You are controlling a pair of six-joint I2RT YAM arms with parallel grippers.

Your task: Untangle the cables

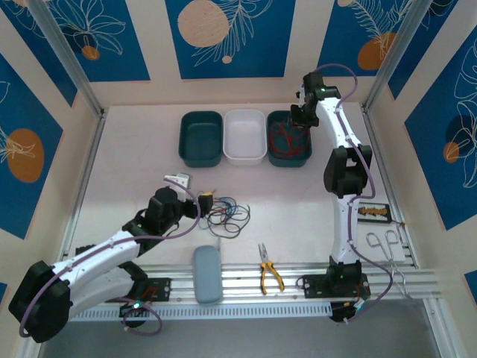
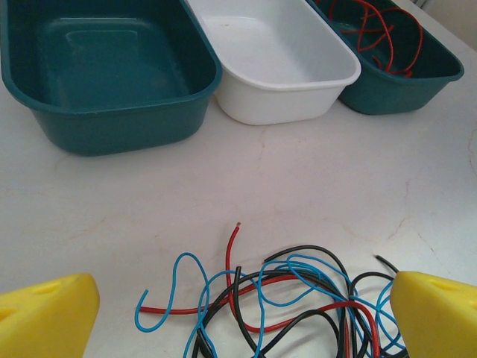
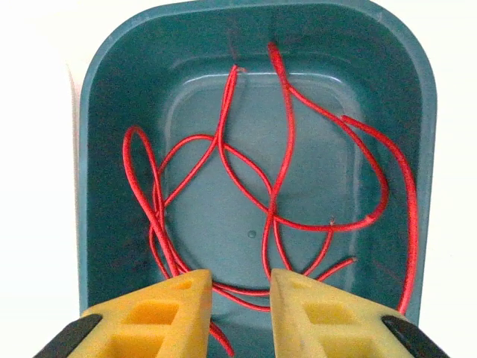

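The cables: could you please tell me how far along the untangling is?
Done: red cables lie in the right teal bin. In hand: nothing; the right gripper hangs open over it, the left gripper open before the tangle. Left: its red, black and blue cables to separate; white bin and left teal bin are empty.

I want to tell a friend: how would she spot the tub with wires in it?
Three tubs stand in a row at the table's far side. Take the right-hand teal tub, under the right gripper. The left teal tub and white tub are empty; this one holds red wires.
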